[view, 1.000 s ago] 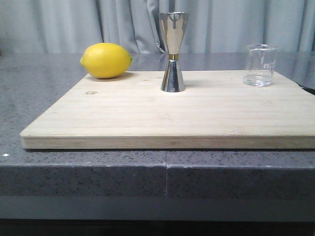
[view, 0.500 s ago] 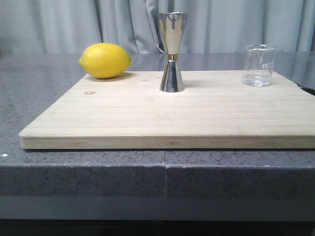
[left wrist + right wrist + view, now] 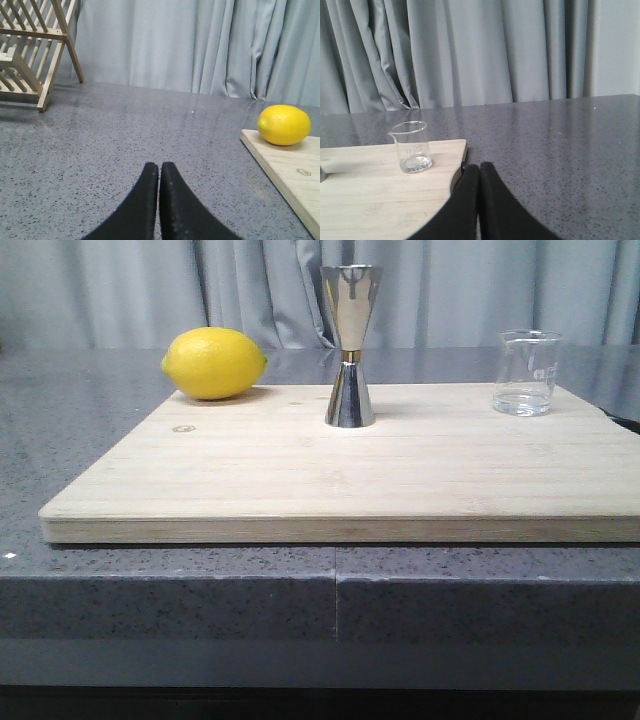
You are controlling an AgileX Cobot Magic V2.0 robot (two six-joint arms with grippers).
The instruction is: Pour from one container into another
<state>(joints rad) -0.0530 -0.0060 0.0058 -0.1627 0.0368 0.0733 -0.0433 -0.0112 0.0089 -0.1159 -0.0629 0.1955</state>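
A small clear glass beaker [image 3: 527,373] stands upright at the back right of the wooden board [image 3: 350,480], with a little clear liquid at its bottom; the right wrist view shows the beaker [image 3: 412,147] too. The tall steel jigger [image 3: 351,345], gold band at its waist, stands upright at the board's back middle. My left gripper [image 3: 159,167] is shut and empty over the grey counter, left of the board. My right gripper [image 3: 479,168] is shut and empty, beside the board's right edge, short of the beaker. Neither gripper shows in the front view.
A yellow lemon [image 3: 214,363] lies at the board's back left corner, also the lemon [image 3: 284,125] in the left wrist view. A wooden dish rack [image 3: 31,47] stands far left on the grey stone counter [image 3: 90,410]. Grey curtains hang behind.
The whole front view shifted a few pixels left earlier and has held still since; the objects keep their places on the board.
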